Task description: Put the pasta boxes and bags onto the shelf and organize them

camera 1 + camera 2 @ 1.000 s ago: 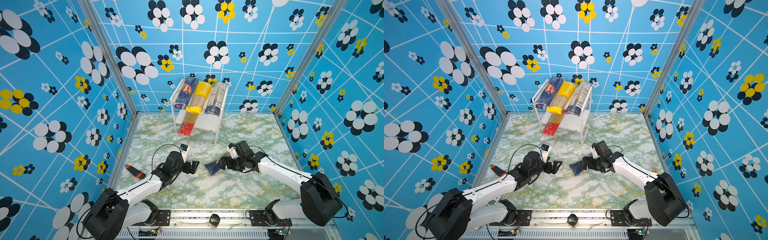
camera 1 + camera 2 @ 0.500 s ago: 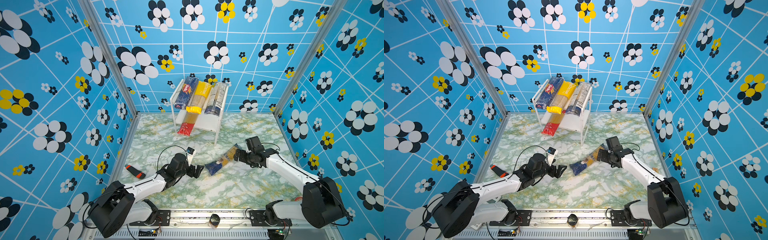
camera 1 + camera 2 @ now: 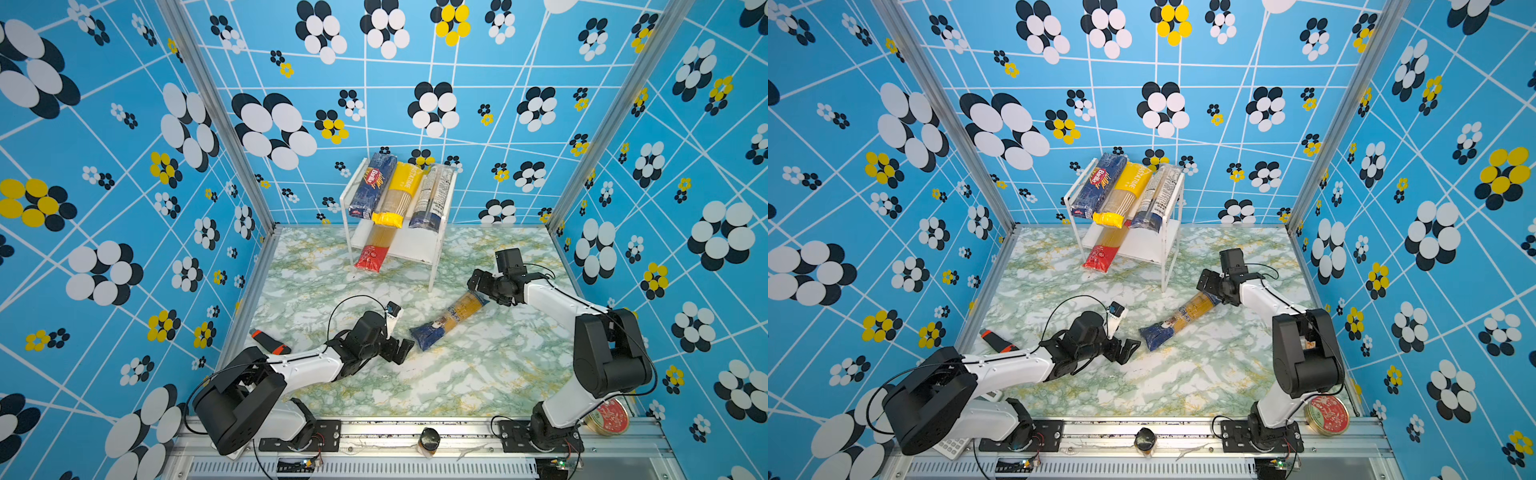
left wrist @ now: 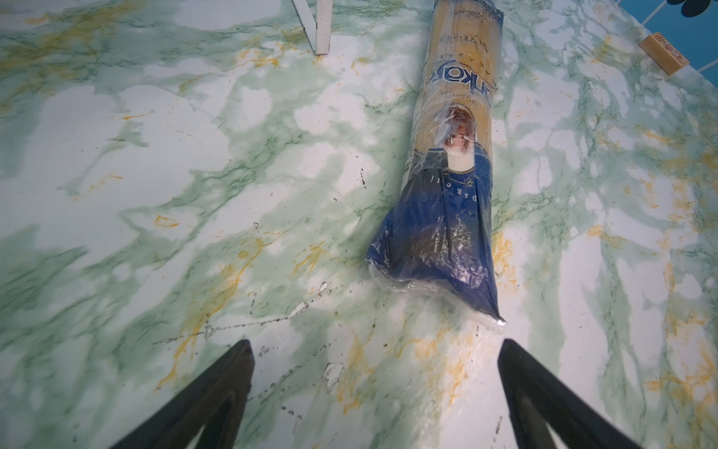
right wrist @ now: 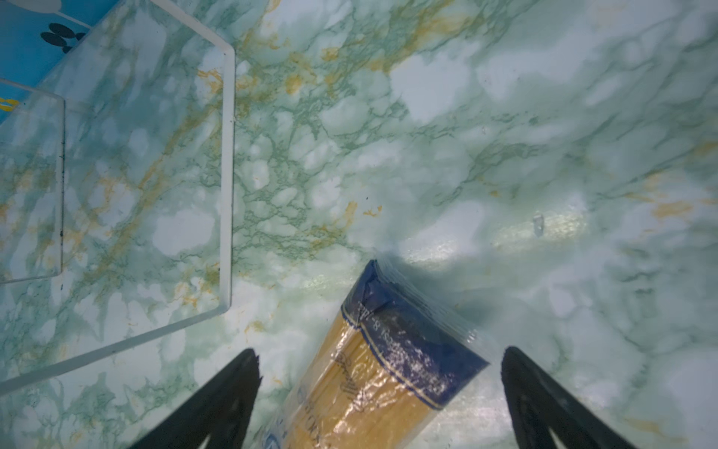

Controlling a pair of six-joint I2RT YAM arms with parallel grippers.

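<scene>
The white shelf (image 3: 411,245) stands at the back. Its top board carries the Barilla box (image 3: 374,185), a yellow bag (image 3: 399,195) and a white-labelled bag (image 3: 432,197). A red-ended bag (image 3: 372,249) lies on the lower board. A gold-labelled, blue-ended bag (image 3: 449,320) (image 3: 1177,320) (image 4: 450,155) lies slanted on the marble table. My left gripper (image 3: 401,351) (image 4: 375,350) is open and empty, just short of the bag's near blue end. My right gripper (image 3: 478,286) (image 5: 379,357) is open, its fingers standing either side of the bag's far end (image 5: 388,381) without touching.
A black-and-orange object (image 3: 270,341) lies at the table's left edge. A red round tin (image 3: 609,417) sits by the right arm's base and a small jar (image 3: 429,440) on the front rail. A shelf leg (image 4: 318,27) stands close beyond the bag.
My right gripper has left the bag's near blue end and moved back along it to the far end by the shelf. My left gripper shifted slightly toward the near end.
</scene>
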